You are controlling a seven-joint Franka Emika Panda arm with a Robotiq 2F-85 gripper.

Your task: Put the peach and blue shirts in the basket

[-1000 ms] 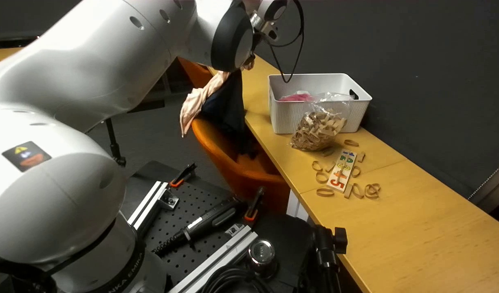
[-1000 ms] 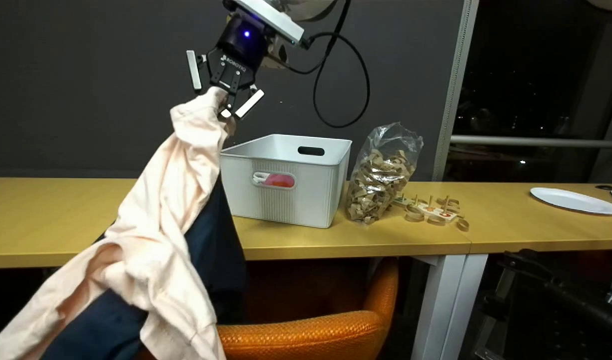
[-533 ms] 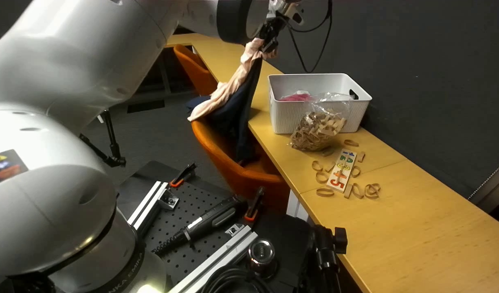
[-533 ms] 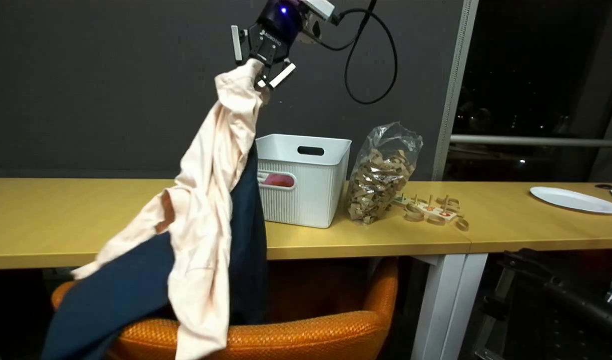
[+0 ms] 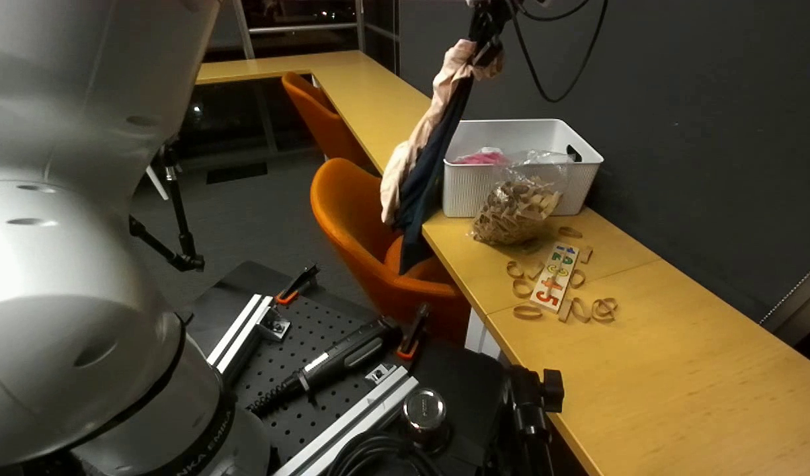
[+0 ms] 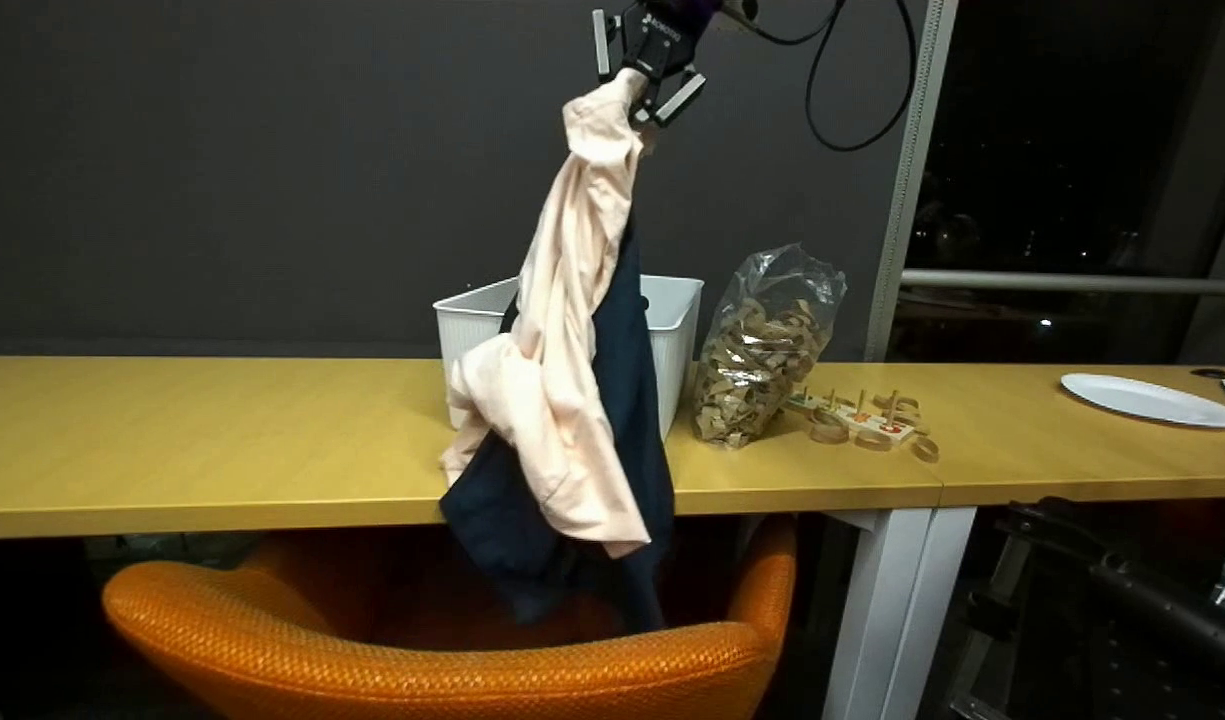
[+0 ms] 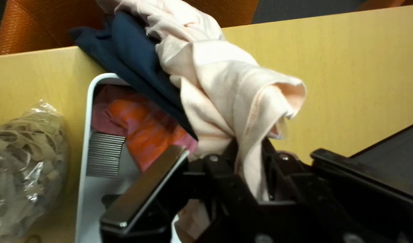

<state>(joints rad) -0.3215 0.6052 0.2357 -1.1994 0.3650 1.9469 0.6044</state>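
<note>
I have my tool [image 7: 250,152] clenched on the peach shirt [image 6: 557,340], the blue shirt [image 6: 632,400] hanging alongside, near the basket [image 5: 459,192].

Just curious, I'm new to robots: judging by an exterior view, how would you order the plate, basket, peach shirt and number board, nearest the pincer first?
1. Peach shirt: held in the pincer, hanging down.
2. Basket: below, partly behind the shirt.
3. Number board: right of the basket in that view.
4. Plate: far right in that view.
</note>
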